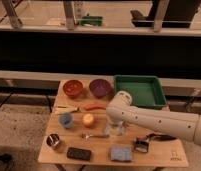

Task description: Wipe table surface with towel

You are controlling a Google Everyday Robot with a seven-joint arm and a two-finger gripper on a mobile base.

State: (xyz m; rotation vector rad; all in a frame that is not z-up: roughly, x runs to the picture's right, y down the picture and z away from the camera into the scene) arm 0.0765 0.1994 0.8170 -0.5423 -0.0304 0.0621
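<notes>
A folded blue towel [121, 153] lies flat on the wooden table [159, 156] near its front edge. My white arm reaches in from the right over the table. The gripper [115, 130] hangs below the arm's round elbow, above the table's middle, a short way behind the towel and not touching it.
On the table: an orange bowl [73, 88], a purple bowl [100, 88], a green tray [139, 90], a red chili [94, 106], a blue cup [66, 120], an orange fruit [88, 120], a fork [92, 135], a metal can [55, 141], a black phone [78, 154], a black brush [141, 146].
</notes>
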